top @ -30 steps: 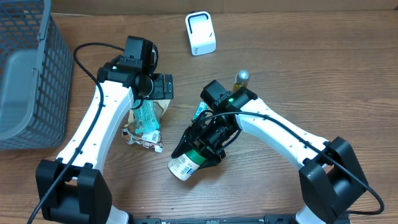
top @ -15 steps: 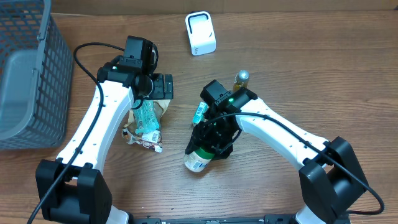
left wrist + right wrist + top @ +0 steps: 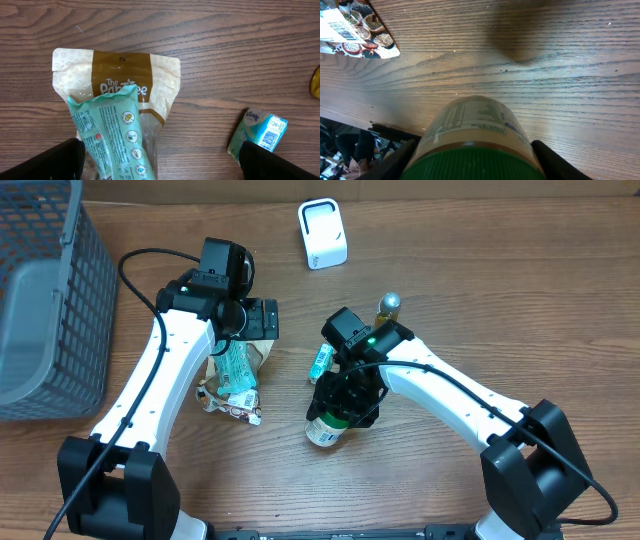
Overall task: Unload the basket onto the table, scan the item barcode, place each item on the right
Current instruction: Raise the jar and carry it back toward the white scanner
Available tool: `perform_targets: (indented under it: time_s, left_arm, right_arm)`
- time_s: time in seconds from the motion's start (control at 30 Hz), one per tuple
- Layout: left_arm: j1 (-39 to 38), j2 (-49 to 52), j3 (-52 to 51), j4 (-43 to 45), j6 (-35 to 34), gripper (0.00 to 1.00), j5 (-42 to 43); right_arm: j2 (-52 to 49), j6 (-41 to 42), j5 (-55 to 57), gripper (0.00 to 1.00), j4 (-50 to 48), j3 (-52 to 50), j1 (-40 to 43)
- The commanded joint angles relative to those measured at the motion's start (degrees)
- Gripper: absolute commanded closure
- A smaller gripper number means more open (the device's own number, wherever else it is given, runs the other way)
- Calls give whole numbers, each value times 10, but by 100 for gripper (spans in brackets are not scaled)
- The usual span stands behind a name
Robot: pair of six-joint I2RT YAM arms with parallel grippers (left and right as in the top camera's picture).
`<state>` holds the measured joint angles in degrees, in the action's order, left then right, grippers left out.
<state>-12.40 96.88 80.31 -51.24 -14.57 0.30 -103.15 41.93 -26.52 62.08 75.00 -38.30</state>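
Closest to your side of the surface, your right fingers are clamped on the green-lidded jar; further back your left fingers hang spread wide, gripping nothing, over the brown pouch and the mint wipes pack; the white scanner sits way at the back.

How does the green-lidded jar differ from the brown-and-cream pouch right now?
The jar is round and clamped in the right gripper; the pouch lies flat on the table, ungripped below the open left gripper. Nothing rests on the jar; a teal pack lies across the pouch. Both carry print.
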Motion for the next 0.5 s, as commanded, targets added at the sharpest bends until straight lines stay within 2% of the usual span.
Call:
perform_targets:
  time_s: [0.0,0.47]
  left_arm:
    - [-4,1,12,1,9,0,4]
    - [-4,1,12,1,9,0,4]
  right_arm:
    - [3,-5,-1,78,-2,16,-2]
    - [3,-5,-36,82,-3,16,-2]
